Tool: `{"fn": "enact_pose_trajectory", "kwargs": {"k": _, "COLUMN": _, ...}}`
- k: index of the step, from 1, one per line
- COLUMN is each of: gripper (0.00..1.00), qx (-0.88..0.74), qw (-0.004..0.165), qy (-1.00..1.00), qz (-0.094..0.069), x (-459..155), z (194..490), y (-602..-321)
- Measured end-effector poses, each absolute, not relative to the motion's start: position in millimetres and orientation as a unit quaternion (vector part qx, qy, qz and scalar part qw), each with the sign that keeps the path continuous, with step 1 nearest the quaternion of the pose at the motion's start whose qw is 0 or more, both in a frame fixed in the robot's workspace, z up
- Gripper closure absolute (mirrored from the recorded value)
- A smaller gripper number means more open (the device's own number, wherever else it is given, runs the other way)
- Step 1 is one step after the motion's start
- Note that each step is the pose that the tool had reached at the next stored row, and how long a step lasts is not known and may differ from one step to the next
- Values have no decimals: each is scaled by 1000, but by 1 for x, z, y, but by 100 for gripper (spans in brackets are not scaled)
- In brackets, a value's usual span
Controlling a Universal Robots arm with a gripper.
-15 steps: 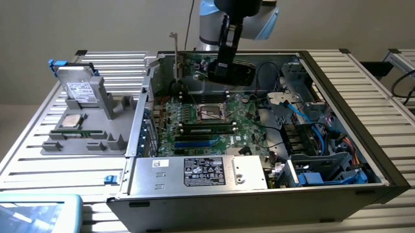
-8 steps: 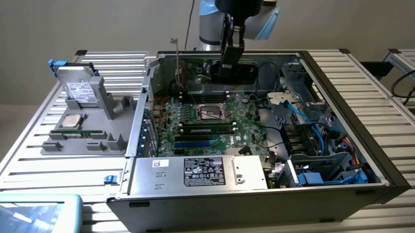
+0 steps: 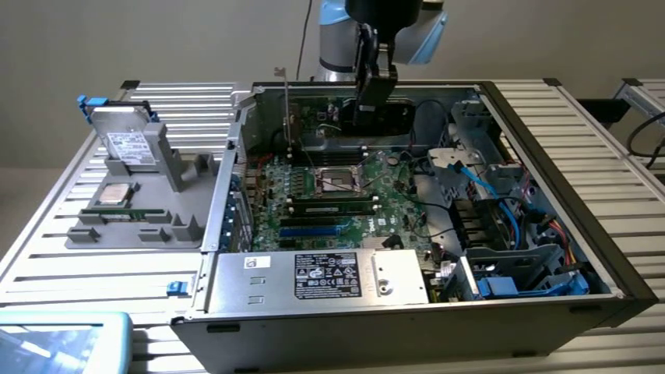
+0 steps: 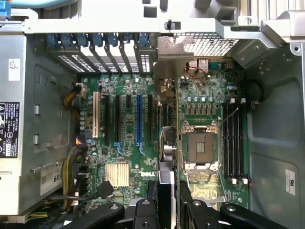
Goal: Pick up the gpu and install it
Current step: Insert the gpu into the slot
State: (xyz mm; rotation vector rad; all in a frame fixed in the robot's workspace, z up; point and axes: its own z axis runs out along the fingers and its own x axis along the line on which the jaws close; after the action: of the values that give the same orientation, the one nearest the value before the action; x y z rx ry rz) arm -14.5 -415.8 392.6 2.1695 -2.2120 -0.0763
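The gpu [image 3: 359,125] hung on edge inside the open case [image 3: 582,234], pinched between the closed fingers of the gripper [image 4: 169,210]. In the exterior view it sat at about twelve o'clock from the CPU socket [image 3: 332,181]. Its connector had not met a slot.

My worry was that a slight skew would jam the connector against the motherboard [image 4: 128,138], or snag the bracket [image 3: 286,97] on the case's rear wall.

In the exterior view its long axis ran nine to three o'clock, bracket end at nine, faces vertical. The hard drive [image 3: 130,144] stood on the tray [image 3: 135,234], well off toward nine.
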Motion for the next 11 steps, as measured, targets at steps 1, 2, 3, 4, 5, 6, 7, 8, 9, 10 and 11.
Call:
{"fn": "enact_pose_trajectory", "kwargs": {"k": 1, "gripper": 72, "qx": 700, "qw": 21, "qy": -713, "qz": -25, "x": -15, "z": 393, "y": -416}}
{"fn": "enact_pose_trajectory", "kwargs": {"k": 2, "gripper": 72, "qx": 700, "qw": 21, "qy": -713, "qz": -24, "x": -15, "z": 392, "y": -416}}
{"fn": "enact_pose_trajectory", "kwargs": {"k": 3, "gripper": 72, "qx": 700, "qw": 22, "qy": -713, "qz": -24, "x": -15, "z": 392, "y": -416}}
{"fn": "enact_pose_trajectory", "kwargs": {"k": 4, "gripper": 72, "qx": 700, "qw": 23, "qy": -713, "qz": -23, "x": -15, "z": 392, "y": -416}}
{"fn": "enact_pose_trajectory", "kwargs": {"k": 5, "gripper": 72, "qx": 700, "qw": 24, "qy": -713, "qz": -21, "x": -15, "z": 392, "y": -416}}
{"fn": "enact_pose_trajectory", "kwargs": {"k": 6, "gripper": 72, "qx": 700, "qw": 26, "qy": -713, "qz": -19, "x": -15, "z": 391, "y": -416}}
{"fn": "enact_pose_trajectory", "kwargs": {"k": 7, "gripper": 72, "qx": 700, "qw": 28, "qy": -713, "qz": -17, "x": -15, "z": 391, "y": -416}}
{"fn": "enact_pose_trajectory", "kwargs": {"k": 8, "gripper": 72, "qx": 700, "qw": 28, "qy": -713, "qz": -16, "x": -16, "z": 390, "y": -415}}
{"fn": "enact_pose_trajectory", "kwargs": {"k": 9, "gripper": 72, "qx": 700, "qw": 28, "qy": -713, "qz": -16, "x": -17, "z": 389, "y": -415}}
{"fn": "enact_pose_trajectory", "kwargs": {"k": 10, "gripper": 72, "qx": 700, "qw": 28, "qy": -713, "qz": -15, "x": -17, "z": 388, "y": -415}}
{"fn": "enact_pose_trajectory", "kwargs": {"k": 11, "gripper": 72, "qx": 700, "qw": 27, "qy": -713, "qz": -15, "x": -18, "z": 387, "y": -415}}
